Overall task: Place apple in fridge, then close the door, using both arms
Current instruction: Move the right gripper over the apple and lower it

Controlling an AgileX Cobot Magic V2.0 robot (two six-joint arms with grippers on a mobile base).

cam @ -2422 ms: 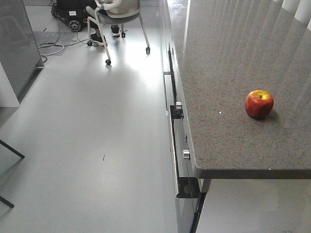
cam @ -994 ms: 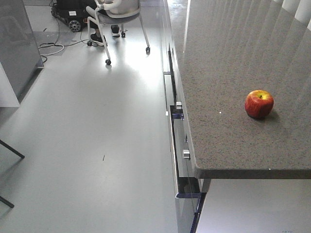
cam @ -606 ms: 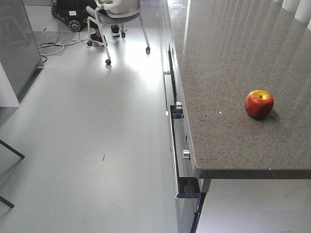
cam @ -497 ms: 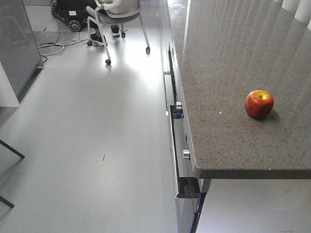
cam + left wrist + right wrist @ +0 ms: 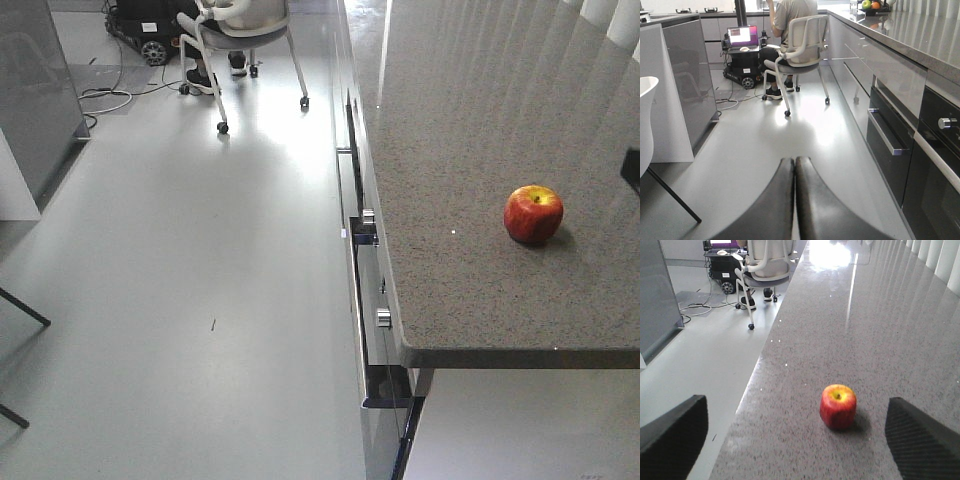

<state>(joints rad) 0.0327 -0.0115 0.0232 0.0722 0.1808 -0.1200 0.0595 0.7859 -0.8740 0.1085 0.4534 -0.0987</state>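
The red apple [image 5: 533, 213] with a yellow top stands upright on the speckled grey countertop [image 5: 470, 120], near its front right part. In the right wrist view the apple [image 5: 838, 406] lies ahead of my right gripper [image 5: 795, 440], which is open and empty, and nearer its right finger. One dark fingertip [image 5: 631, 170] shows at the right edge of the front view. My left gripper [image 5: 795, 165] is shut and empty, well above the floor. A tall dark grey panel [image 5: 35, 90] stands at the left; no white fridge interior or door bins show.
Drawers and an oven with knobs [image 5: 372, 300] sit under the counter edge. A person on a wheeled office chair [image 5: 245, 30] is at the far end of the aisle, with cables [image 5: 105, 100] on the floor. Black legs [image 5: 20, 305] stand at the left.
A dark fingertip of my right gripper has come into the front view at the right edge. The apple has not moved.
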